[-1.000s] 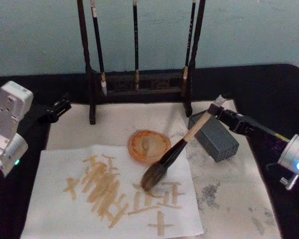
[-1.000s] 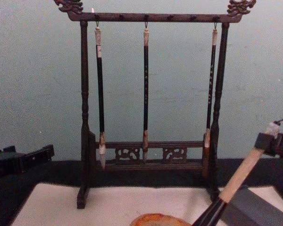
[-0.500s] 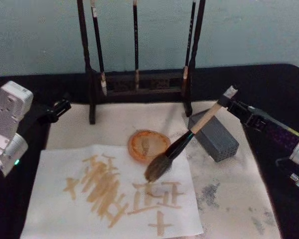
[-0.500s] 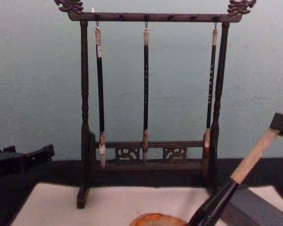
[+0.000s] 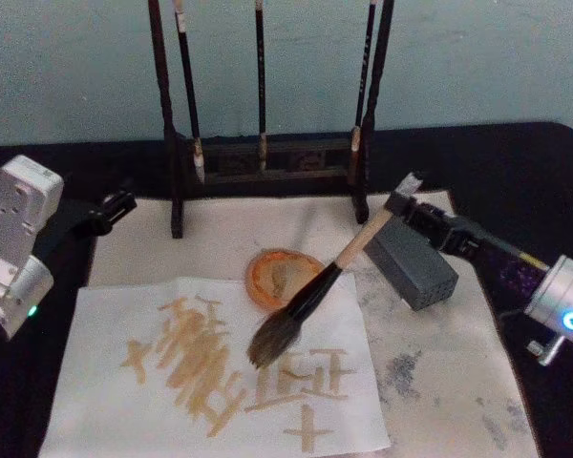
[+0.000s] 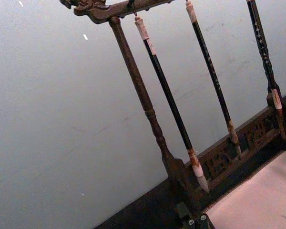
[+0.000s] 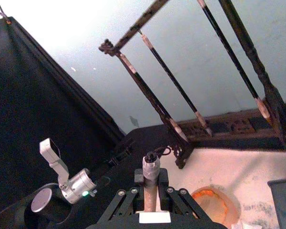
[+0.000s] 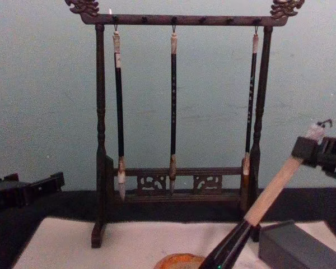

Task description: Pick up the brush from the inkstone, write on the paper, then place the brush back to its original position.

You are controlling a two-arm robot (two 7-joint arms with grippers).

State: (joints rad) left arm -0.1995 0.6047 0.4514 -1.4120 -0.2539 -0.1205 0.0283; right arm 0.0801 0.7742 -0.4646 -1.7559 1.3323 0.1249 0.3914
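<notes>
Plainly the right pincer (image 5: 402,203) is the one at work: it is clamped on the brush (image 5: 332,275) just below the whitish cap, out beyond the far right corner of the paper (image 5: 110,410). The brush slants, with its cap high and far to the right and its bristles low, nearer the robot and left of the pincer. Its long axis therefore runs diagonally, passing just beside the right rim of the dish (image 5: 285,280). The bristle head sits over the paper, just above the right-hand group of tan strokes (whether it touches the sheet I cannot tell). The block (image 5: 415,265) lies just beside the pincer, to the right of the brush handle. My reading is that writing is under way or nearly done. Any further stroke means steering the tip from the cap end, and the return looks like a short pull toward the block. The left pincer (image 5: 110,210) is parked at the counter's left edge, well apart from the brush; it is fully open.
</notes>
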